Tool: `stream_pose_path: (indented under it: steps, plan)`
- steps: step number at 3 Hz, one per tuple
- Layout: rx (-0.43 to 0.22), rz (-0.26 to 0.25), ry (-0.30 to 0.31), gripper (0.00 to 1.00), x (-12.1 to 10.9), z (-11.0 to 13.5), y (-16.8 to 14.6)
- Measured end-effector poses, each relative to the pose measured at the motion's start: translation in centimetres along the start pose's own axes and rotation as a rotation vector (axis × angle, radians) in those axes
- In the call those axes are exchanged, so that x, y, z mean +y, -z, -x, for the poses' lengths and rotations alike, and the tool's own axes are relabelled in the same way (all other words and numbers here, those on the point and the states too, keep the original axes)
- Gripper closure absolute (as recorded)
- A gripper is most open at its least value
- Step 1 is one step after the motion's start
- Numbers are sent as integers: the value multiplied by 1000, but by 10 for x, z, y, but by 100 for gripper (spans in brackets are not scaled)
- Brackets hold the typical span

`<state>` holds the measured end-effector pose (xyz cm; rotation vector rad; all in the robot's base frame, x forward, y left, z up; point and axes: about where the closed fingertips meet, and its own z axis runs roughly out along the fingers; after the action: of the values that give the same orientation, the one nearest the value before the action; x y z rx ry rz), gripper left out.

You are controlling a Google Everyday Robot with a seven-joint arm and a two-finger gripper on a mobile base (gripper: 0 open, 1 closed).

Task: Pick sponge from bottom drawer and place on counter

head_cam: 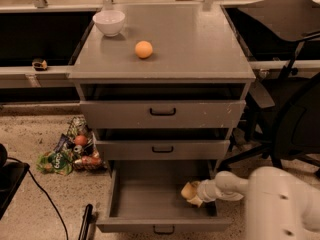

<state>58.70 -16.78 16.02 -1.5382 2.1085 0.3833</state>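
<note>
Bowl sits at 11 o'clock on the counter, orange ball just left of centre. Both crowd that half, and a sloppy drop could send the ball rolling off. The 3 o'clock half is bare, so aim there. Middle drawer juts out a little above the open bottom drawer. A straight vertical lift risks clipping its front edge, so I'd back out toward 6 o'clock first. Sponge lies at the drawer's 3 o'clock side, near the right wall, touching the gripper, which is down inside the drawer. Can't tell if the gripper is clamped on it or just resting against it. Foam is soft, so a shallow or off-centre grab could let it squirm free on the way up. Arm is tight to the drawer's right wall and may bump it.
</note>
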Motion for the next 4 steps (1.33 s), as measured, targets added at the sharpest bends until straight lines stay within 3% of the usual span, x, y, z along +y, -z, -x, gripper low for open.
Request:
stream_pose_path:
  steps: [1, 2, 3, 4]
  plan:
    - [-126, -44, 116, 100, 4, 36, 80]
    - [-235, -47, 184, 100, 8, 48, 131]
    - [-252, -11, 198, 100, 20, 48, 132]
    - [-307, -46, 285, 100, 1, 73, 157]
